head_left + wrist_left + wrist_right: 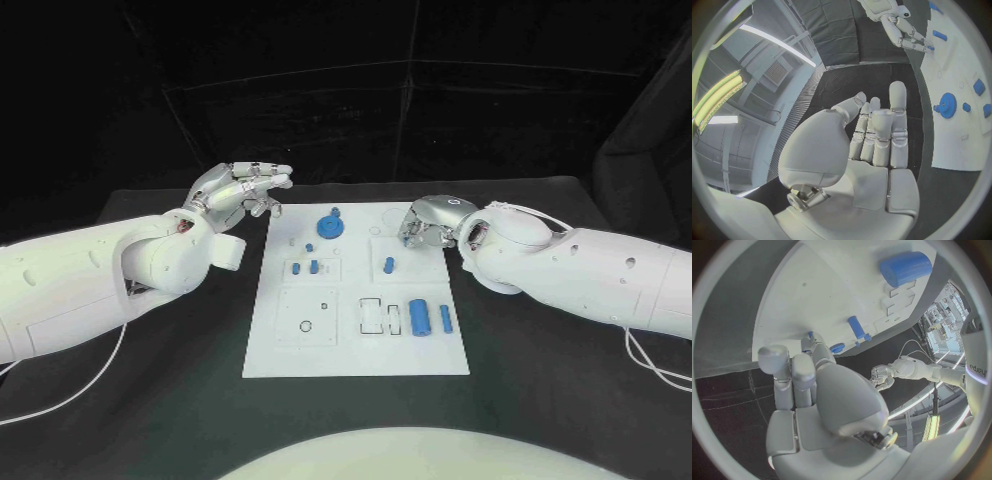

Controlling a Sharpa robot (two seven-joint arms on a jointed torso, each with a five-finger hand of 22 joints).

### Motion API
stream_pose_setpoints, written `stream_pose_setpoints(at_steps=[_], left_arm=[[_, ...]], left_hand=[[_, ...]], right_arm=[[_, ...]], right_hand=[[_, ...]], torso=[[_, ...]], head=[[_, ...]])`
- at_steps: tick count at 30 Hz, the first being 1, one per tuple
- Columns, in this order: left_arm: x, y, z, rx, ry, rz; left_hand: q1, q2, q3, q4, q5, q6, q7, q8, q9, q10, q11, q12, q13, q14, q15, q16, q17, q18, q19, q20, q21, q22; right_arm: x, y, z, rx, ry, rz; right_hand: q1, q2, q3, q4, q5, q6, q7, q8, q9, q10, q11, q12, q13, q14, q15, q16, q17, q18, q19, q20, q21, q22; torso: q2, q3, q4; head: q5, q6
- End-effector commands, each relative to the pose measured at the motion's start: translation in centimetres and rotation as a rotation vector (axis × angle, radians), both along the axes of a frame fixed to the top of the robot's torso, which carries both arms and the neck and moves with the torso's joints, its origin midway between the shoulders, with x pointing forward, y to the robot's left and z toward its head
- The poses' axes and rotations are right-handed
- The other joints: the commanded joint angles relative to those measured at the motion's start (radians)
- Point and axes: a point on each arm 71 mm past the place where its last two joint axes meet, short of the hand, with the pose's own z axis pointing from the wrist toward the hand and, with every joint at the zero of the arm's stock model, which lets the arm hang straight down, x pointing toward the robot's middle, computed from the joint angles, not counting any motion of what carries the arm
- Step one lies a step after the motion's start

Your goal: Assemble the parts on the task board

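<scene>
Parts (421, 316) lie visible; right hand (427, 222) hides fingertips.

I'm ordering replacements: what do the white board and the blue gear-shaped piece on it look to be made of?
The flat white task board looks like matte rigid plastic or painted sheet: even, dull surface with cleanly cut recesses. The round blue gear-shaped part looks like moulded or printed plastic: uniform saturated colour, toothed rim, little shine. Neither is certain from looks alone.

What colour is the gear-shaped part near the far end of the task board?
Blue gear-shaped part; clearest in the left wrist view.
</scene>
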Motion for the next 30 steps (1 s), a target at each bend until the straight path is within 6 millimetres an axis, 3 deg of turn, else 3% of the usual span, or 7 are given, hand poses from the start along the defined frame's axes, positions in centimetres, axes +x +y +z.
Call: stream_pose_setpoints(at_steps=[1, 14, 19, 24, 27, 29, 30], left_arm=[[0.0, 0.0, 0.1, -0.002, -0.006, -0.003], [0.0, 0.2, 0.0, 0.002, -0.007, 0.005], [0.0, 0.2, 0.0, 0.001, -0.008, 0.005], [0.1, 0.0, 0.0, 0.000, -0.010, 0.003], [0.0, -0.1, 0.0, -0.001, -0.010, 0.001], [0.0, -0.2, 0.0, -0.002, -0.010, 0.000], [0.0, -0.2, 0.1, -0.002, -0.011, 0.000]], left_hand=[[-0.009, 0.000, -0.008, 0.000, -0.001, -0.009, 0.002, -0.004, -0.001, -0.010, 0.001, 0.004, -0.001, -0.007, 0.004, -0.004, -0.002, 0.013, -0.002, 0.001, -0.003, -0.002], [-0.010, -0.001, -0.013, 0.000, -0.001, -0.013, 0.003, -0.006, -0.001, -0.014, 0.002, 0.003, -0.001, -0.007, 0.004, -0.003, -0.003, 0.013, -0.001, 0.002, -0.005, -0.004], [-0.010, -0.001, -0.014, 0.000, -0.001, -0.014, 0.003, -0.007, -0.001, -0.016, 0.002, 0.003, -0.002, -0.007, 0.004, -0.004, -0.004, 0.013, -0.001, 0.002, -0.006, -0.004], [-0.010, 0.000, -0.014, 0.000, -0.001, -0.014, 0.003, -0.007, -0.001, -0.016, 0.002, 0.003, -0.002, -0.007, 0.004, -0.004, -0.004, 0.013, -0.001, 0.002, -0.006, -0.005], [-0.010, 0.000, -0.014, 0.000, -0.001, -0.014, 0.003, -0.007, -0.001, -0.016, 0.002, 0.003, -0.002, -0.007, 0.004, -0.004, -0.004, 0.013, -0.001, 0.002, -0.006, -0.005], [-0.010, 0.000, -0.014, 0.000, -0.001, -0.014, 0.003, -0.007, -0.001, -0.016, 0.002, 0.003, -0.002, -0.007, 0.004, -0.004, -0.004, 0.013, -0.001, 0.002, -0.006, -0.005], [-0.010, 0.000, -0.014, 0.000, -0.001, -0.014, 0.003, -0.007, -0.001, -0.016, 0.002, 0.003, -0.002, -0.007, 0.004, -0.004, -0.004, 0.013, -0.001, 0.002, -0.006, -0.005]], right_arm=[[-0.1, 0.1, 0.9, 0.095, -0.066, 0.008], [-1.2, -0.4, 1.9, 0.153, -0.113, 0.020], [-2.4, 0.8, 2.6, 0.188, -0.124, 0.063], [-3.7, 3.3, 3.1, 0.227, -0.120, 0.134], [-4.2, 4.8, 3.3, 0.241, -0.110, 0.171], [-4.6, 5.8, 3.3, 0.246, -0.105, 0.198], [-4.8, 6.2, 3.2, 0.248, -0.101, 0.209]], right_hand=[[-0.013, -0.003, 0.006, 0.001, 0.003, 0.003, 0.003, -0.002, 0.001, 0.000, 0.004, 0.000, 0.000, 0.020, -0.004, 0.005, 0.002, -0.007, -0.010, 0.001, 0.006, 0.002], [-0.025, -0.011, 0.024, -0.014, 0.005, 0.001, 0.004, -0.002, 0.001, -0.002, 0.005, 0.001, 0.001, 0.020, -0.002, 0.017, 0.009, -0.007, -0.015, 0.002, 0.020, 0.016], [-0.034, -0.017, 0.036, -0.023, 0.009, 0.001, 0.005, -0.001, 0.001, -0.002, 0.005, 0.002, 0.001, 0.019, -0.002, 0.022, 0.012, -0.008, -0.018, 0.002, 0.028, 0.024], [-0.044, -0.021, 0.053, -0.035, 0.012, 0.000, 0.006, -0.002, 0.001, -0.003, 0.006, 0.002, 0.001, 0.018, -0.001, 0.029, 0.016, -0.008, -0.021, 0.003, 0.035, 0.031], [-0.061, -0.027, 0.076, -0.050, 0.012, -0.001, 0.007, -0.001, 0.001, -0.003, 0.007, 0.002, 0.001, 0.017, 0.000, 0.033, 0.015, -0.008, -0.026, 0.004, 0.042, 0.037], [-0.119, -0.050, 0.149, -0.093, 0.010, 0.002, 0.011, 0.002, 0.003, -0.002, 0.009, 0.005, 0.002, 0.012, 0.003, 0.041, 0.010, -0.007, -0.038, 0.007, 0.056, 0.048], [-0.162, -0.058, 0.226, -0.127, 0.012, -0.001, 0.008, -0.001, 0.002, -0.004, 0.003, 0.003, 0.001, 0.011, 0.007, 0.046, 0.007, -0.007, -0.043, 0.009, 0.064, 0.054]], torso=[[-0.001, -0.0004, -0.0001], [-0.001, -0.0013, 0.0014], [-0.001, -0.0017, 0.0014], [-0.001, -0.0016, 0.0028], [0.000, -0.0018, 0.0036], [0.001, -0.0024, 0.0037], [0.001, -0.0025, 0.0028]], head=[[-0.002, 0.002], [-0.003, 0.003], [-0.002, 0.004], [0.009, 0.005], [0.020, 0.003], [0.028, 0.000], [0.034, -0.003]])
